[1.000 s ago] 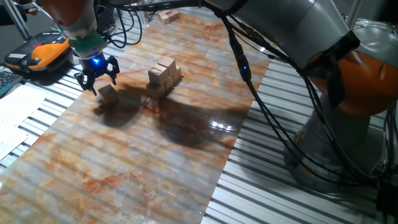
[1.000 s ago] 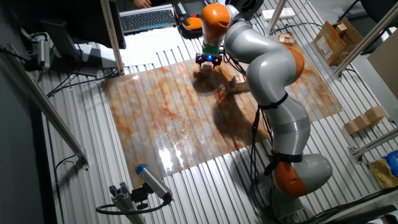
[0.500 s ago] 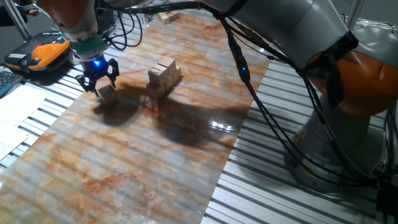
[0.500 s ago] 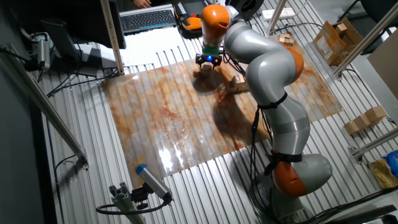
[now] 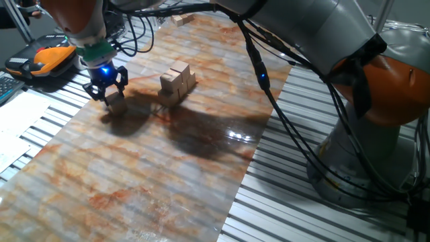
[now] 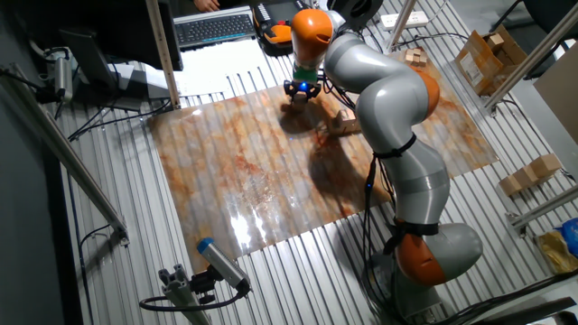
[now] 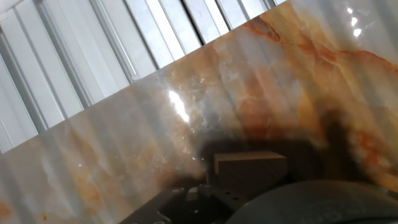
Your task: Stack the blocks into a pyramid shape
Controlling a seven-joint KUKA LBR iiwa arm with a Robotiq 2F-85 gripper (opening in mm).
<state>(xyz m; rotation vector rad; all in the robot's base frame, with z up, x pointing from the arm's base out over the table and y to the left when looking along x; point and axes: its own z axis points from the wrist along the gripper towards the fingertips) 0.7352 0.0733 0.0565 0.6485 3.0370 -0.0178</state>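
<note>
Blocks of pale wood already form a small cluster (image 5: pixel 177 82) near the middle of the marbled orange-and-white board (image 5: pixel 168 168); in one fixed view it reads as a lower row with at least one cube sitting on top, though the exact count and how many tiers are finished cannot be made out. In the other fixed view the same cluster (image 6: pixel 346 123) is half hidden behind the arm. A further loose block (image 5: pixel 116 102) lies on the board well apart from the cluster, toward the edge nearest the slatted metal table (image 5: pixel 40 128), and the gripper (image 5: pixel 105 86) is right over it, its dark fingers straddling the cube's sides. The hand view shows the top of that block (image 7: pixel 250 163) sitting just ahead of the dark gripper body, with the board and the table slats beyond. Whether the fingers have actually closed on the block or only bracket it cannot be told from these views; the block appears to rest on the board. A few more tan blocks (image 5: pixel 181 18) lie at the far end of the board, away from the work. As a judgement, the pyramid is partly built: its base seems in place and an upper level begun. What remains is to get the loose block lifted, carried to the cluster and set on it, and possibly to fetch others from the far end if the shape needs them.
</note>
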